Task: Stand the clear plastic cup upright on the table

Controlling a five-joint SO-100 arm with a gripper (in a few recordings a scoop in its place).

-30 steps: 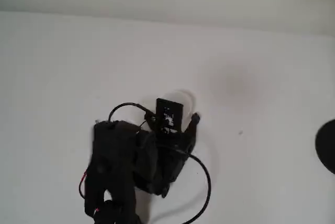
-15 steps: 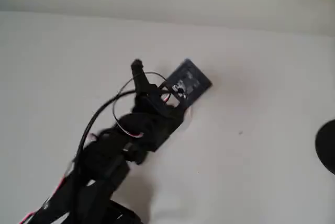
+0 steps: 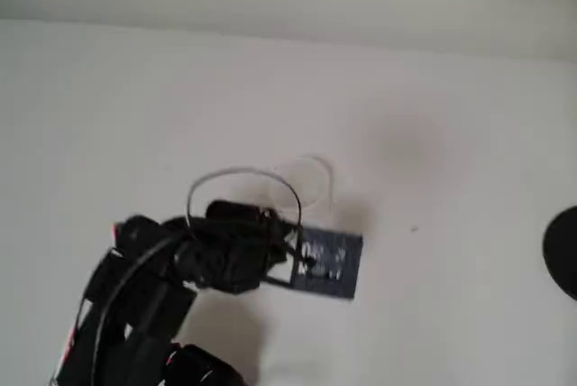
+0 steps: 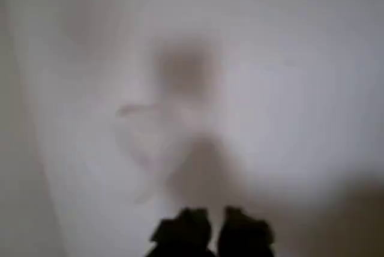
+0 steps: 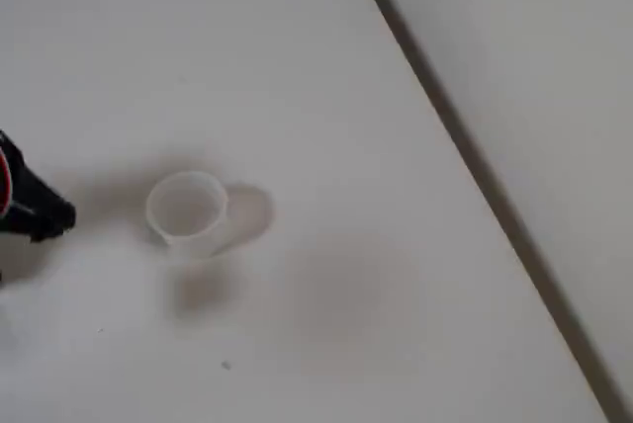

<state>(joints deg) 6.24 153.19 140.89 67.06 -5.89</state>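
The clear plastic cup rests on the white table, and its round rim seems to face up. In the overhead view the cup is a faint whitish ring just beyond the arm's black head. The wrist view is blurred: the cup is a pale smear ahead of my gripper, whose two dark fingertips sit close together with nothing between them. A black tip of the gripper pokes in at the left edge of the fixed view, apart from the cup.
The black circuit-board square sticks out from the arm's head, just below the cup. A dark round object is cut off by the right edge. The table's edge runs diagonally at the right of the fixed view.
The arm's head was by the cup, swung up, and has now come back lower with the board pointing right. The cup stays in the same place.
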